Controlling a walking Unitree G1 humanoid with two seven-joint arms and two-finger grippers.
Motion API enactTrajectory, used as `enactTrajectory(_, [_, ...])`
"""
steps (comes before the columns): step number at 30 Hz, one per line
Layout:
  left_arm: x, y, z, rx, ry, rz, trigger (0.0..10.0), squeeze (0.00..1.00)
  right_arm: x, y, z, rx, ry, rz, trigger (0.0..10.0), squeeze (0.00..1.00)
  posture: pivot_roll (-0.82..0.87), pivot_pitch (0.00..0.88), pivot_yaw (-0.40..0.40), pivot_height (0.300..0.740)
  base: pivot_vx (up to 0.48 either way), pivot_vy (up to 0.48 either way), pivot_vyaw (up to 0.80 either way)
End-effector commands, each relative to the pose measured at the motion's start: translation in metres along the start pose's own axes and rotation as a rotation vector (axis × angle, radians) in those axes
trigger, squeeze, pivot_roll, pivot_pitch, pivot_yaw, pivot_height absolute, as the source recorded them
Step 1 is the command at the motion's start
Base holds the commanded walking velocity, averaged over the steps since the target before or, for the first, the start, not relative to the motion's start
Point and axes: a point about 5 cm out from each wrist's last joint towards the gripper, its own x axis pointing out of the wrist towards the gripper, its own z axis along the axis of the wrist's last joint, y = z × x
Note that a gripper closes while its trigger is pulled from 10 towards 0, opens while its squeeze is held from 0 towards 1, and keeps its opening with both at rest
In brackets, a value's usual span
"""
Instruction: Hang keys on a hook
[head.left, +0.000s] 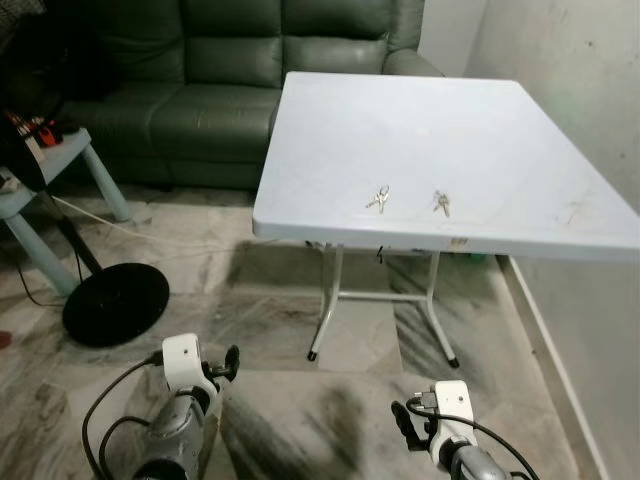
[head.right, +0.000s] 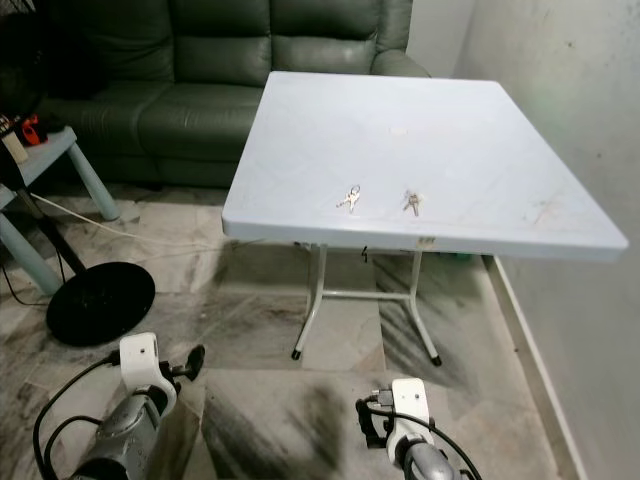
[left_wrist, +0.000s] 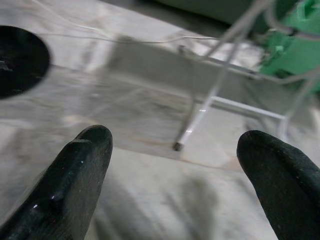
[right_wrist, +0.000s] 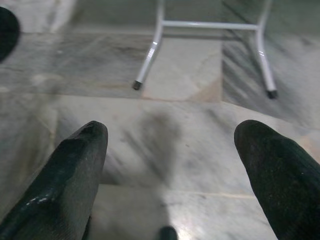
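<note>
Keys (head.left: 379, 198) and a second bunch (head.left: 441, 203) on worktop (head.left: 500, 150), too small for detail. Left gripper (left_wrist: 172, 175) and right gripper (right_wrist: 170, 170) spread wide over floor, holding nothing.

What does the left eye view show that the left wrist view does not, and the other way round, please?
The left eye view gives the white tabletop with two sets of keys lying apart near its front edge, the left set and the right set, plus the green sofa behind it. The left wrist view gives the left tool up close, its fingers spread apart above the floor, and a green object beyond the table legs. Both share the table legs, the floor and the black round base.
</note>
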Motion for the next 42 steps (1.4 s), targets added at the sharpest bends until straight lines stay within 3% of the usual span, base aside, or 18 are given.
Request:
enactTrajectory(1, [0.001,-0.003,0.003,0.016,-0.022,-0.026,10.0,0.00,0.001,-0.004,0.008,0.003,-0.045,-0.005,10.0,0.00,0.02,0.022,-0.033,0.740,0.000,0.000,0.00])
enactTrajectory(11, [0.005,-0.008,0.022,0.038,-0.126,-0.063,10.0,0.00,0.011,0.002,0.046,-0.018,-0.212,0.032,10.0,0.00,0.02,0.023,-0.035,0.740,0.000,0.000,0.00])
enactTrajectory(13, [0.008,-0.012,0.036,0.058,-0.189,-0.083,10.0,0.00,0.013,0.005,0.067,-0.026,-0.314,0.051,10.0,0.00,0.02,0.022,-0.033,0.740,0.000,0.000,0.00])
enactTrajectory(17, [0.009,-0.015,0.045,0.074,-0.233,-0.098,10.0,0.00,0.014,0.006,0.080,-0.033,-0.376,0.056,10.0,0.00,0.02,0.023,-0.031,0.740,0.000,0.000,0.00])
enactTrajectory(20, [0.006,-0.020,0.061,0.090,-0.334,-0.126,10.0,0.00,0.009,0.007,0.104,-0.099,-0.508,0.058,10.0,0.00,0.01,0.029,-0.023,0.740,0.000,0.000,0.00])
enactTrajectory(28, [-0.011,-0.028,0.083,0.103,-0.460,-0.182,10.0,0.00,-0.011,0.006,0.138,-0.122,-0.692,0.052,10.0,0.00,0.01,0.044,-0.017,0.740,0.000,0.000,0.00])
enactTrajectory(30, [-0.022,-0.031,0.096,0.117,-0.501,-0.205,10.0,0.00,-0.023,0.008,0.149,-0.106,-0.756,0.055,10.0,0.00,0.01,0.051,-0.017,0.740,0.000,0.000,0.00])
enactTrajectory(36, [-0.037,-0.033,0.114,0.121,-0.533,-0.227,10.0,0.00,-0.037,0.015,0.159,-0.122,-0.796,0.071,10.0,0.00,0.02,0.062,-0.015,0.740,0.000,0.000,0.00])
enactTrajectory(42, [-0.036,-0.031,0.116,0.107,-0.486,-0.188,10.0,0.00,-0.037,0.020,0.167,-0.120,-0.797,0.082,10.0,0.00,0.02,0.067,-0.012,0.740,0.042,0.000,0.00])
